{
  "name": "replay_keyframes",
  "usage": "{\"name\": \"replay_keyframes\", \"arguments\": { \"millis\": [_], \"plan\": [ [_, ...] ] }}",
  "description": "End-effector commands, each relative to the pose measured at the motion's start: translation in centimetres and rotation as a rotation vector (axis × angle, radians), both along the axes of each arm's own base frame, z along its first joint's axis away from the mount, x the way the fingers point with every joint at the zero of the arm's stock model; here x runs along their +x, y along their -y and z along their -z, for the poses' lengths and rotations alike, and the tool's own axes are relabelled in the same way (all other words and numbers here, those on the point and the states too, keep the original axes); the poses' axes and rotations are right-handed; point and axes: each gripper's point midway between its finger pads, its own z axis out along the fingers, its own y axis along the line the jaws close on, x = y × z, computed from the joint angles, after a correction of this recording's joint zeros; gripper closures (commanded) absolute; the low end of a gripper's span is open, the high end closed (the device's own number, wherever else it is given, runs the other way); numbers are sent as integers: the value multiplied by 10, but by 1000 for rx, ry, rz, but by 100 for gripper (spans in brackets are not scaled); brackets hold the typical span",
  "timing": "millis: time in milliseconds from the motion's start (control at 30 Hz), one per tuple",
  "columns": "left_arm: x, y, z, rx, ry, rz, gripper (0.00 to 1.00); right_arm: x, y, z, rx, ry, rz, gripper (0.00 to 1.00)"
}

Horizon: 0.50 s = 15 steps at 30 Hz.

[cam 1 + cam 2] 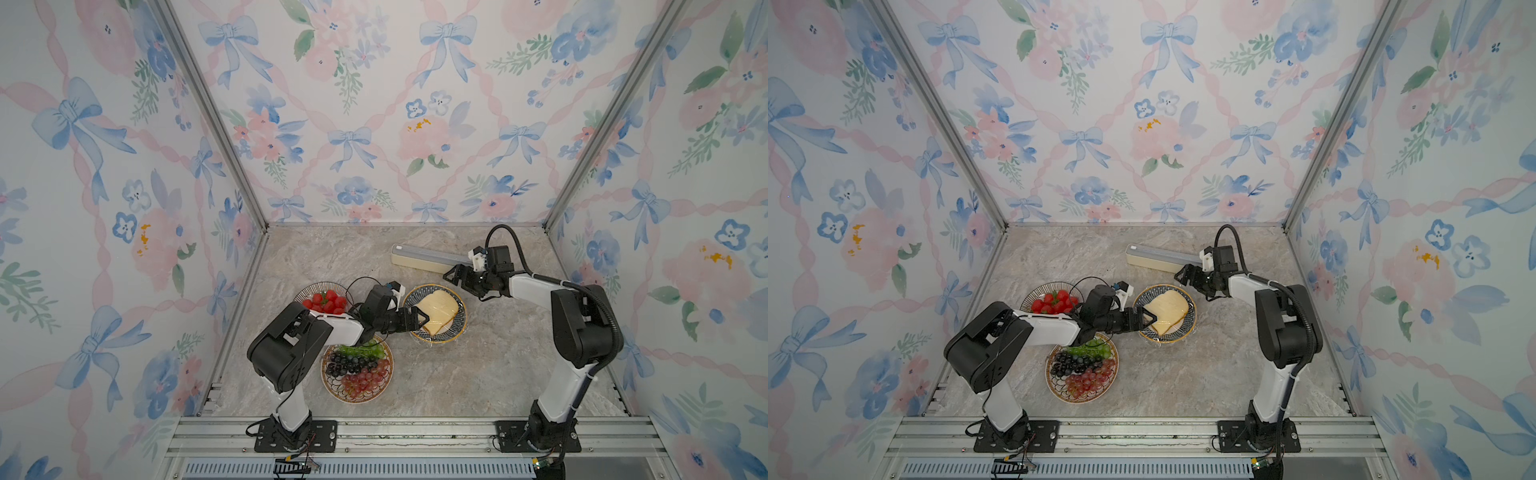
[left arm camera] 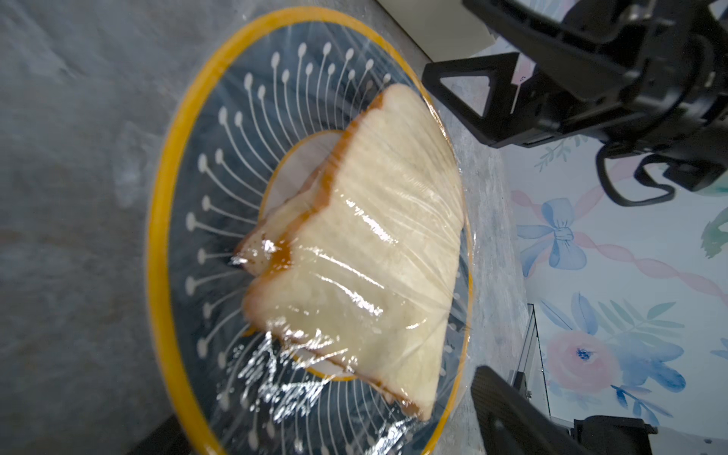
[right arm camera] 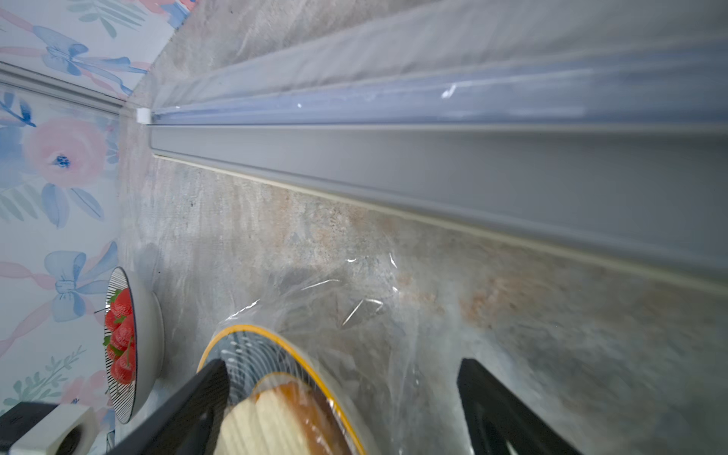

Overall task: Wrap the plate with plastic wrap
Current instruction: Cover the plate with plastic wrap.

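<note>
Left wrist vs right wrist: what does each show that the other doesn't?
Left wrist only: the full top of the bread with plastic wrap stretched tight over it, and most of the plate rim. Right wrist only: the wrap box's grey lid, the strawberry bowl, loose film lying on the table past the plate. Both: yellow-rimmed plate, bread, film over them.

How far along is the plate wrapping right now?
Done: the plastic wrap lies stretched over the bread and the rim of the plate. In hand: nothing; the left gripper over the plate and the right gripper beside the box are both open. Left: the wrap's loose edge lies on the table toward the box and probably needs tucking under.
</note>
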Motion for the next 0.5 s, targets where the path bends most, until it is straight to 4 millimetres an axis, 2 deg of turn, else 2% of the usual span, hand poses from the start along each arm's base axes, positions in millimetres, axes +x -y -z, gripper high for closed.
{"name": "replay_keyframes", "arguments": {
  "millis": [0, 133, 200, 333, 467],
  "plan": [
    [3, 2, -7, -24, 22, 0, 7, 7, -22, 8, 41, -22, -23, 7],
    [3, 4, -8, -28, 19, 4, 7, -4, -46, 16, 124, -65, -75, 9],
    [3, 5, -9, -32, 21, 8, 7, -11, -57, 14, 194, -83, -121, 16],
    [3, 6, -8, -31, 18, 9, 7, -26, -65, 3, 248, -71, -218, 22],
    [5, 6, -7, -27, 19, 5, 7, -32, -68, -17, 287, -10, -328, 32]
  ]
}}
